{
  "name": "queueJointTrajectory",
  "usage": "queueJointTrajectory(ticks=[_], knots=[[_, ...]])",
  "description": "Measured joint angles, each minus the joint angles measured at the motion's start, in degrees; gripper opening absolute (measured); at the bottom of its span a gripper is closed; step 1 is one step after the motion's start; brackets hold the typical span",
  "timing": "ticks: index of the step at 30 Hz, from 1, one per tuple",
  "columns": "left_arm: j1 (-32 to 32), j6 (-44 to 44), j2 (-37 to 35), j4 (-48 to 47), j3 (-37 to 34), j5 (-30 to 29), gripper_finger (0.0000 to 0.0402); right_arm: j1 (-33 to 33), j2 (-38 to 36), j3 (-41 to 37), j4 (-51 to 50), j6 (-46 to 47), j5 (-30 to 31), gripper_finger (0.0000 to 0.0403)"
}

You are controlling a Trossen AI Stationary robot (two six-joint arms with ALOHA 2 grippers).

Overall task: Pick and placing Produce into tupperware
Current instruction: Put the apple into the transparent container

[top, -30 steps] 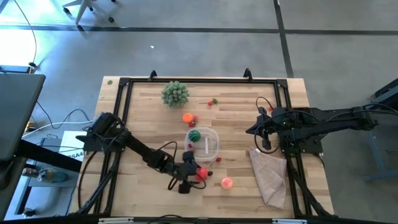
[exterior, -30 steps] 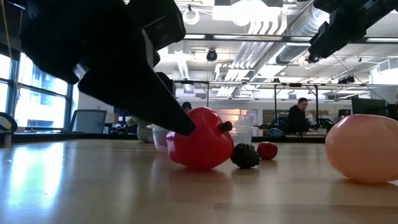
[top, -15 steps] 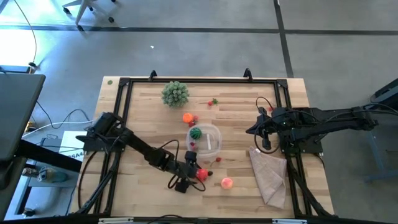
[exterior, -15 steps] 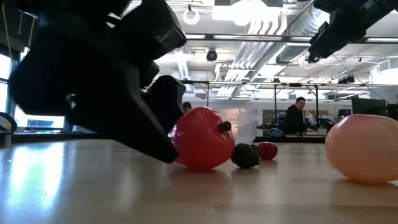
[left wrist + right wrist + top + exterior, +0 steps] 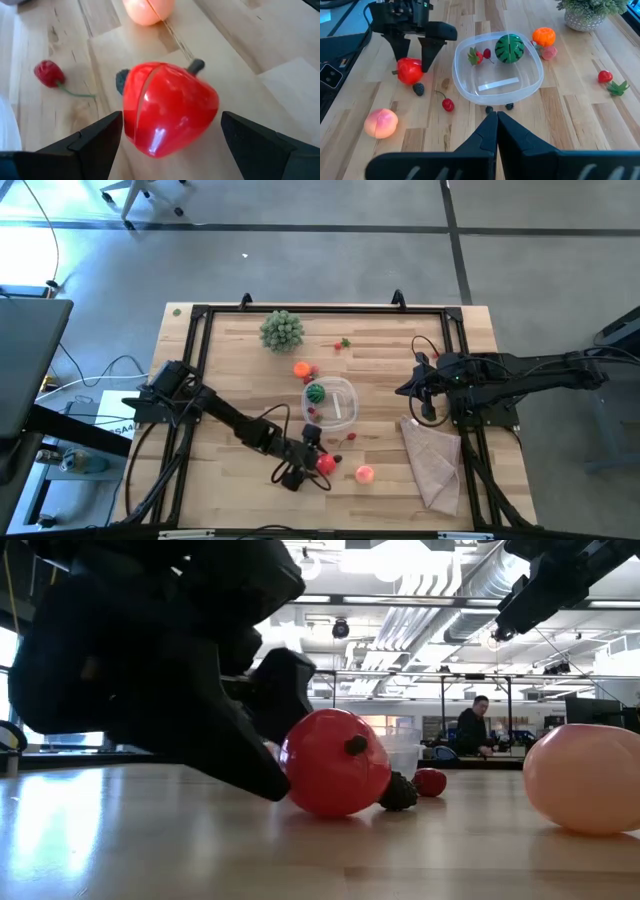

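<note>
Red pepper [image 5: 167, 112] lies on bare wood between the spread fingers of the left gripper [image 5: 311, 463], not yet pinched, stem pointing away. Blackberry [image 5: 418, 88] touches it beyond; peach [image 5: 364, 474] near. Tupperware [image 5: 344, 418] just up-table. Right gripper [image 5: 420, 402] waits, fingers pressed together, well apart.

The left gripper [image 5: 318, 463] has turned in place and dipped slightly, so its spread fingers [image 5: 95, 137] now flank the red pepper [image 5: 335, 762] instead of touching it with one tip. The pepper has rolled, its stem [image 5: 355, 745] now turned toward the low camera.
</note>
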Motion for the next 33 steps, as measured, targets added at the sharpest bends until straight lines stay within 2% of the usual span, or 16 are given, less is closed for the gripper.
queueJointTrajectory(ticks=[12,21,28,33], knots=[[0.1,4.6,0.0,-2.1,1.9,1.1,0.0328,0.0,0.0,0.0,0.0,0.0,0.0,0.0000],[0.1,7.6,0.0,-1.8,1.9,4.2,0.0328,0.0,0.0,0.0,0.0,0.0,0.0,0.0000],[0.0,6.7,0.0,-2.8,1.9,5.2,0.0328,0.0,0.0,0.0,0.0,0.0,0.0,0.0000],[-0.1,1.5,0.0,-2.8,1.9,5.8,0.0328,0.0,0.0,0.0,0.0,0.0,0.0,0.0000]])
